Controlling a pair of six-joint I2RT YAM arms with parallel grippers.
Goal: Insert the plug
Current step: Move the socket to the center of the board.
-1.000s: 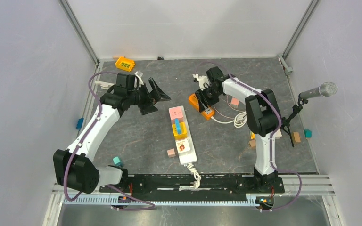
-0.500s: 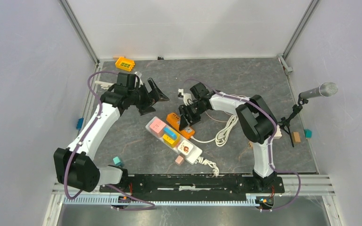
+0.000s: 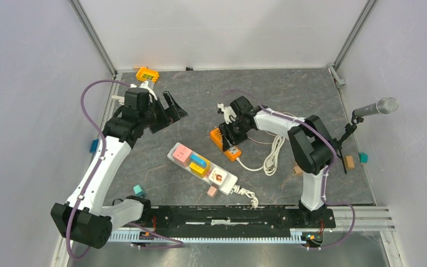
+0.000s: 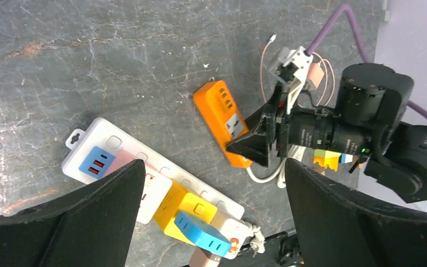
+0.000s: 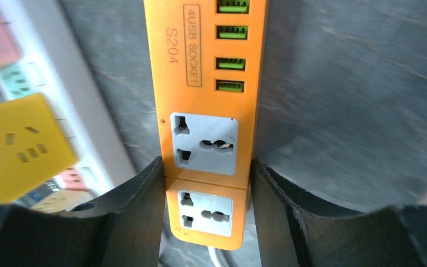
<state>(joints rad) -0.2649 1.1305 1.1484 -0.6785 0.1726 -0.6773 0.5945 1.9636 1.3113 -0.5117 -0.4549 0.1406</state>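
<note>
From above, the right gripper (image 3: 231, 132) is pinching the orange strip (image 3: 226, 144) near mid-table. The strip lies at a slant, just beyond the white strip (image 3: 231, 179) and apart from it. The right wrist view shows the grip closely: the two dark fingers (image 5: 128, 211) press on the orange strip's long sides at its socket end. Two universal sockets sit between them, and a row of green USB ports lies farther along. This view also catches the yellow adapter (image 5: 19, 144) on the white strip off to the left, blurred. The top view shows the white cord (image 3: 272, 158) running from the orange strip's near end into a loose coil on the right. The plug on that cord cannot be made out in any view. The left gripper (image 3: 169, 111) is spread wide with nothing between its fingers, over the far left of the table. Its wrist camera looks down between them on both strips at once. It shows a blue socket (image 4: 97, 163) at one end of the white strip and a second blue piece (image 4: 203, 236) stacked on the yellow adapter. The right arm's wrist is seen side-on there.
</note>
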